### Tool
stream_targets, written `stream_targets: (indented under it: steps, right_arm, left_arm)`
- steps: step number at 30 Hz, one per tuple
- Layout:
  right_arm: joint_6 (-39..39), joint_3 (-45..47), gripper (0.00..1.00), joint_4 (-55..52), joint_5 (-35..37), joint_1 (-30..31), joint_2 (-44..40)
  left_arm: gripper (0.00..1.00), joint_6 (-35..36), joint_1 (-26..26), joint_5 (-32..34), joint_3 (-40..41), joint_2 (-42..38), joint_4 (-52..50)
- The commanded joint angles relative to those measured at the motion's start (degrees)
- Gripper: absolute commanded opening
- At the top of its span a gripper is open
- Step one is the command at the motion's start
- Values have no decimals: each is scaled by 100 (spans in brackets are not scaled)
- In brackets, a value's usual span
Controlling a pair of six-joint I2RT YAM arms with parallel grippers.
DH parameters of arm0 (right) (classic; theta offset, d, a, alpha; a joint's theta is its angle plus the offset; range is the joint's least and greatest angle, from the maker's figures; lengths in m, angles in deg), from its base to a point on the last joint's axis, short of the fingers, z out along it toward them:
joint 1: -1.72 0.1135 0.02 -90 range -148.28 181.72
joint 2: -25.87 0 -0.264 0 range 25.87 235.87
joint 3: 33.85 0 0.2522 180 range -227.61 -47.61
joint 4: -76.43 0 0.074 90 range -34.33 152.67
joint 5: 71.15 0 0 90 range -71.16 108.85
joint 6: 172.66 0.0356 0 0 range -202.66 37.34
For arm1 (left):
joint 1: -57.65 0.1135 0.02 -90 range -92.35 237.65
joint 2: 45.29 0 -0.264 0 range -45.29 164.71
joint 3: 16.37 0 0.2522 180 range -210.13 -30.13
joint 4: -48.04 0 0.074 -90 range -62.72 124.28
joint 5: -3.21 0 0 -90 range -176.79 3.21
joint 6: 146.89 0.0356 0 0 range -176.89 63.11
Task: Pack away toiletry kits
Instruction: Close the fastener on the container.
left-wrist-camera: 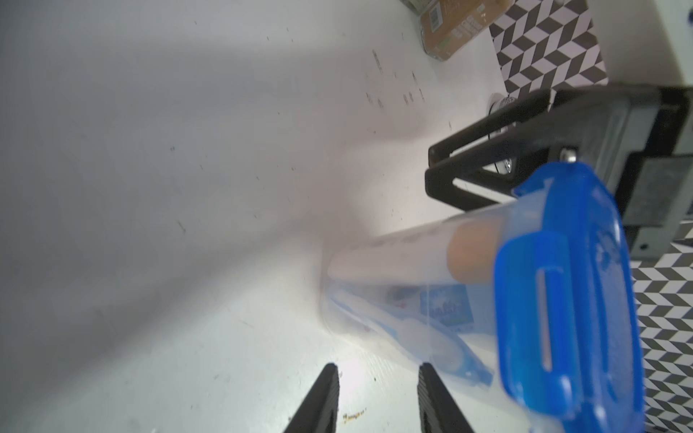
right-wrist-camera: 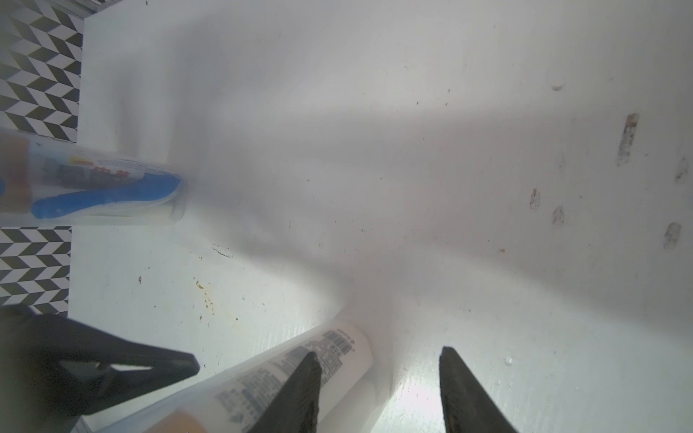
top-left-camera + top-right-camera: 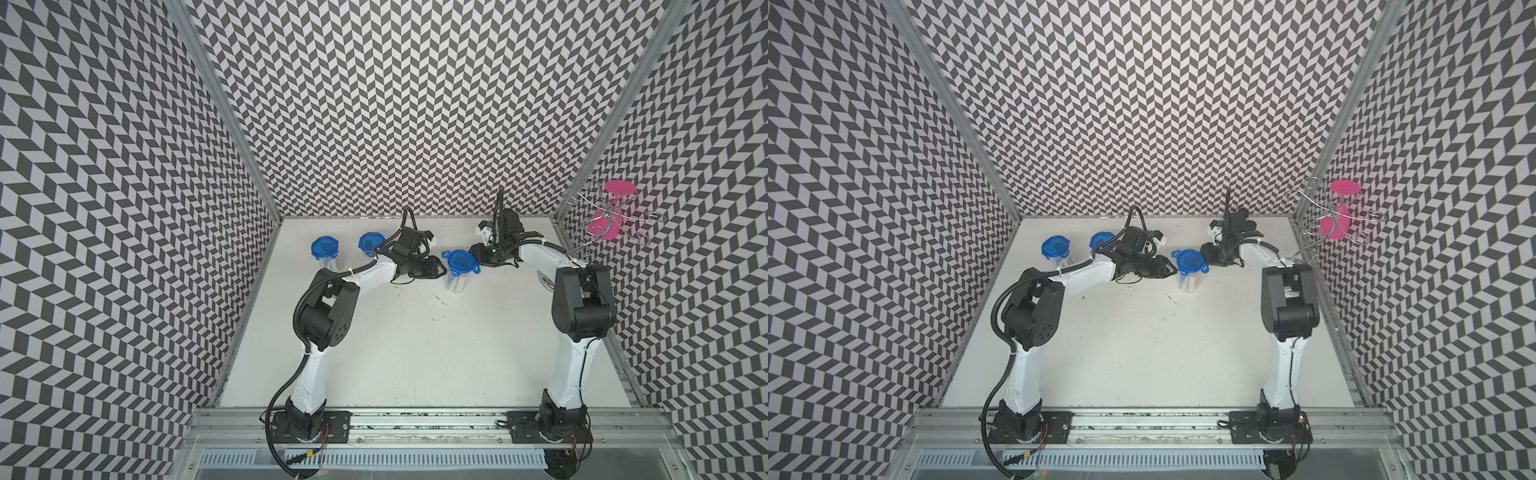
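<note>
3 cups lidded, far on the bench (image 3: 415,353): left cup (image 3: 324,249), second cup (image 3: 371,242), and centre cup (image 3: 457,284) between your pincers. Left pincer (image 1: 377,369) spread, empty. Right pincer (image 2: 378,354) spread, empty. Centre lid (image 3: 460,262) tabs look splayed, so you've probably only latching left.

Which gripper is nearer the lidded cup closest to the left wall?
Left. The left gripper sits between the wall-side cup and the centre cup; the right gripper is beyond the centre cup, farther off.
</note>
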Motion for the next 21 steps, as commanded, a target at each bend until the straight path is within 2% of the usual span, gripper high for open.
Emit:
stream_targets:
  steps: [1, 7, 13, 17, 21]
  right_arm:
    - [-65, -191, 51, -73, 112, -70, -158]
    - [-12, -390, 51, -380, 276, -297, -517]
    - [157, 51, 53, -509, 444, -432, -1160]
    - [115, 404, 57, -783, 307, -549, -1670]
    - [93, 900, 65, -901, 278, -549, -2215]
  left_arm:
    - [39, -75, 155, -32, 232, -506, -116]
    - [46, 438, 172, 198, -8, -964, -946]
    - [55, 660, 98, 442, -292, -1239, -1597]
    - [62, 883, -7, 524, -920, -1057, -1684]
    - [67, 953, -11, 462, -1806, -467, -1786]
